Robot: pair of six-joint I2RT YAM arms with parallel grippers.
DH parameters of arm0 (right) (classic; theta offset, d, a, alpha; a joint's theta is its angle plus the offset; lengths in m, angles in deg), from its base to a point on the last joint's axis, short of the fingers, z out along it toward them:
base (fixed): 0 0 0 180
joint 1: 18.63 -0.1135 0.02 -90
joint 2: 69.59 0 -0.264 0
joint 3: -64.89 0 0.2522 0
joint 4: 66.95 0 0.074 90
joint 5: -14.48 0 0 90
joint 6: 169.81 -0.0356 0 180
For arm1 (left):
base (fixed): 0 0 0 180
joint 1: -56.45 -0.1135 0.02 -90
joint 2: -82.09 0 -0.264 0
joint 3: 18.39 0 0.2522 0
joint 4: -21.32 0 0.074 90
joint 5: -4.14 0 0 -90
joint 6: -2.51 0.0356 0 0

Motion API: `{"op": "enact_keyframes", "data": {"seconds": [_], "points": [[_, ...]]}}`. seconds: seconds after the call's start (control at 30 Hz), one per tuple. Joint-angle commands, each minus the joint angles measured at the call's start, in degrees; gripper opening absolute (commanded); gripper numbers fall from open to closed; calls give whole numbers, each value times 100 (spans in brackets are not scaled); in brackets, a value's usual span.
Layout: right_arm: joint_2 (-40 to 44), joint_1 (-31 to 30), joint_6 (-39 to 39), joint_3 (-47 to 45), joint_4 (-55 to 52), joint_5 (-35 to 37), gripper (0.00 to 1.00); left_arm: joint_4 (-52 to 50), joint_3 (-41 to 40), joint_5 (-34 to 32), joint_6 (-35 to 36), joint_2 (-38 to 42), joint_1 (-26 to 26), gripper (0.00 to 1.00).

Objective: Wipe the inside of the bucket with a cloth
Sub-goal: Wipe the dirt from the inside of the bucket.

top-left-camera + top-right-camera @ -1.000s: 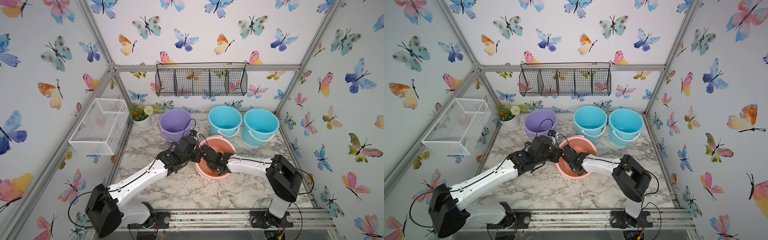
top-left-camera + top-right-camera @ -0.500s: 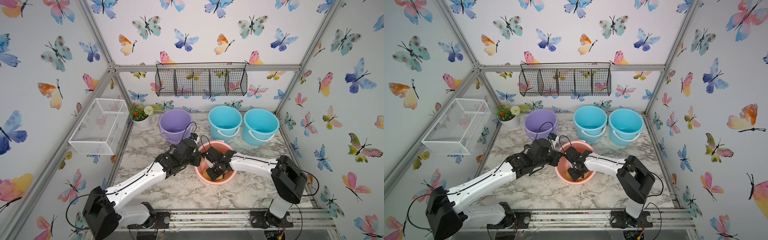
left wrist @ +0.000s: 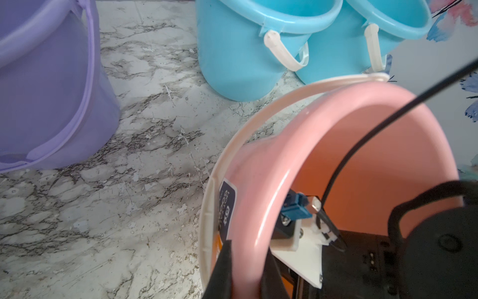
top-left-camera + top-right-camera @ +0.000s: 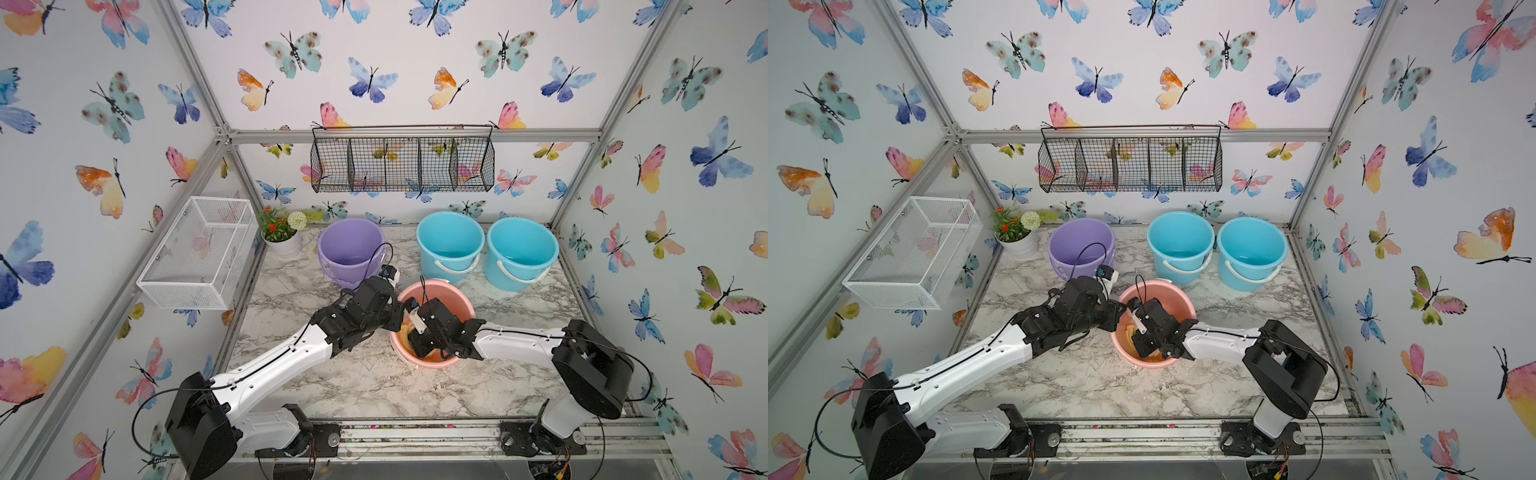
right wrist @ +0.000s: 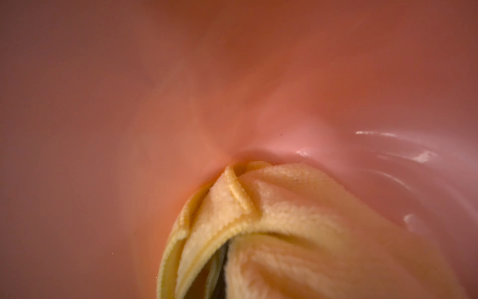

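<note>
Left tool is clamped over the rim of the pink bucket, one finger outside the wall and one inside. Right tool is deep inside that bucket, closed on the bunched yellow cloth, which presses against the inner wall near the floor. Hard rubbing could drag the rim out of the left grip and tip the bucket (it looks tilted), or pull the cloth free. A dark blue sticker on the bucket's outside has writing too blurred to read
</note>
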Motion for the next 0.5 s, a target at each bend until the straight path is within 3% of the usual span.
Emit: {"op": "enact_keyframes", "data": {"seconds": [0.0,0.3,0.47], "points": [[75,-41,487,-197,1685,718,2,92,72,396,-20,-70,59,0],[-45,-54,1331,-114,2344,1697,2,66,74,567,-73,-82,59,0],[-312,-54,1654,393,1441,3010,2,33,72,560,-75,-56,59,0]]}}
